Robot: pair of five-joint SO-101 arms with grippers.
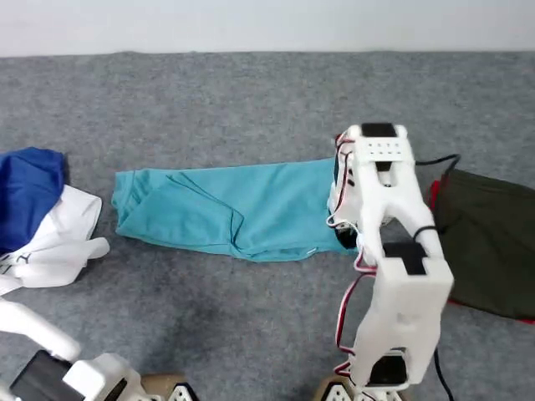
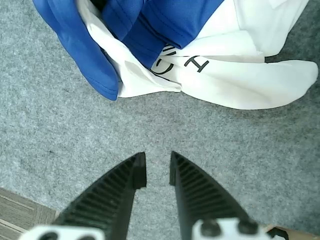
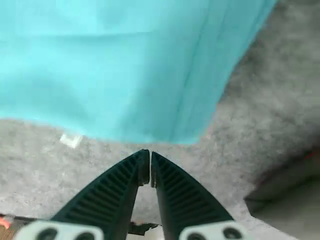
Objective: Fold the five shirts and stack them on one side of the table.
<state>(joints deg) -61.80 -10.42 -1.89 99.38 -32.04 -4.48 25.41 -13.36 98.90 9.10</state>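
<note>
In the high view, the left arm [image 1: 50, 359] sits nearest, at about 7 o'clock on the gray desk [image 1: 251, 92]. The left claw [image 2: 156, 172] hangs over bare desk. Its two black fingers [image 2: 127, 185] are a little apart, and it holds nothing.

The right arm [image 1: 393, 276] comes up from about 5 o'clock. The right claw [image 3: 149, 170] is clenched, with its fingertips pressed together and nothing between them. It hangs over bare desk just beside the near edge of the teal shirt [image 3: 115, 65]. A small white tag [image 3: 70, 140] sticks out from that edge.

The teal shirt [image 1: 226, 209] lies in the middle of the desk. It is stretched out long from 9 o'clock to 3 o'clock. Part of it is folded over itself, and the cloth is bumpy there. Its 3 o'clock end goes under the right arm.

At 9 o'clock there is a heap of two shirts. The blue shirt [image 1: 29, 192] lies on top, on the far side. The white shirt [image 1: 58, 238] lies under it and spreads out toward the teal shirt, but the two do not touch. In the left wrist view, the blue shirt [image 2: 150, 25] is bunched up over the white shirt [image 2: 240, 75], which has black letters on it.

At 3 o'clock lies a dark green shirt [image 1: 485, 242], flat and folded. A thin strip of red cloth [image 1: 435, 194] peeks out from under it.
</note>
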